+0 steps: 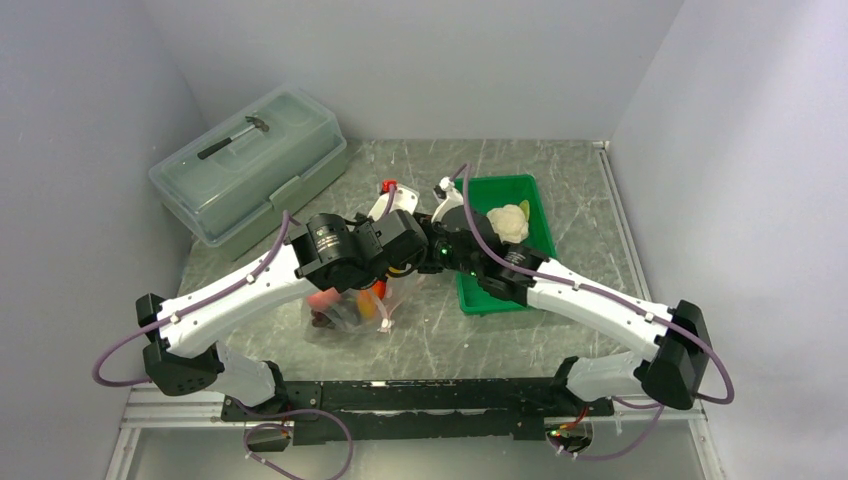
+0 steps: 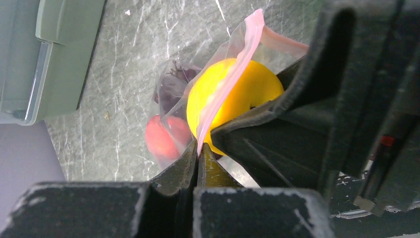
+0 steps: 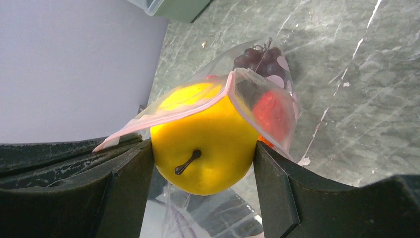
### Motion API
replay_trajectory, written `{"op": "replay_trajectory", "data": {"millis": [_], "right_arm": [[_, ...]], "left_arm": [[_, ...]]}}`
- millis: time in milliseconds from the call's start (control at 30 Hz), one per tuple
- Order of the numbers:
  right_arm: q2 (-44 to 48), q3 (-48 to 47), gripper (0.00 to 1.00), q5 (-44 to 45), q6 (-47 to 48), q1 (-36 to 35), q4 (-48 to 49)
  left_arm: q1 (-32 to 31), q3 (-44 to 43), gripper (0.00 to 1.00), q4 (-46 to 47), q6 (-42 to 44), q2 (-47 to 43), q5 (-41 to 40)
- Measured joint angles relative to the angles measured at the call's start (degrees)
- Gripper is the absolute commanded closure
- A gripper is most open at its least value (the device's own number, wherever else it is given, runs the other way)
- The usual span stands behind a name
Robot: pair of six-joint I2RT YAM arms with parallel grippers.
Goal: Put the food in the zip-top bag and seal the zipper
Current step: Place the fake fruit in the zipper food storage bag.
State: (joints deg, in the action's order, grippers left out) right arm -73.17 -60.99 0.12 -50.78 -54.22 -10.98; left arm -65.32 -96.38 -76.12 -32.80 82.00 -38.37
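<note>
The clear zip-top bag (image 1: 345, 312) lies on the table under my left arm. My left gripper (image 2: 199, 148) is shut on its pink zipper strip (image 2: 233, 74) and holds the mouth edge up. My right gripper (image 3: 203, 148) is shut on a yellow-orange round fruit (image 3: 208, 134) with a dark stem, held at the bag's mouth, with the zipper strip (image 3: 168, 116) draped over it. The fruit also shows in the left wrist view (image 2: 237, 94). In the bag are dark grapes (image 3: 260, 59) and a red fruit (image 3: 270, 111). The white cauliflower (image 1: 508, 222) lies in the green tray (image 1: 500, 190).
A large translucent lidded box (image 1: 250, 165) stands at the back left, and its edge shows in the left wrist view (image 2: 49, 54). Both arms meet over the middle of the table, beside the green tray's left side. Grey walls close in the left, back and right.
</note>
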Motion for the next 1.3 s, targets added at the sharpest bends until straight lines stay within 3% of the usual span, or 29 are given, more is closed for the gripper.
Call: {"op": "replay_trajectory", "data": {"millis": [400, 900, 1067, 1167, 1300], "right_arm": [[-2.67, -0.33, 0.30, 0.87, -2.80, -0.20, 2.27], [-2.67, -0.33, 0.22, 0.90, -3.43, -0.22, 2.89], [-2.67, -0.31, 0.17, 0.92, -3.45, -0.22, 2.91], [-2.67, -0.31, 0.08, 0.92, -3.45, -0.20, 2.97], [-2.67, -0.31, 0.07, 0.92, -3.45, -0.20, 3.10]], "left_arm": [[0.04, 0.00, 0.97, 0.00, 0.02, 0.00, 0.02], [0.09, 0.00, 0.96, 0.00, 0.00, -0.09, -0.02], [0.09, 0.00, 0.96, -0.07, -0.02, -0.15, -0.02], [0.09, 0.00, 0.96, -0.11, 0.00, -0.39, -0.07], [0.09, 0.00, 0.96, -0.31, -0.02, -0.81, -0.04]]}}
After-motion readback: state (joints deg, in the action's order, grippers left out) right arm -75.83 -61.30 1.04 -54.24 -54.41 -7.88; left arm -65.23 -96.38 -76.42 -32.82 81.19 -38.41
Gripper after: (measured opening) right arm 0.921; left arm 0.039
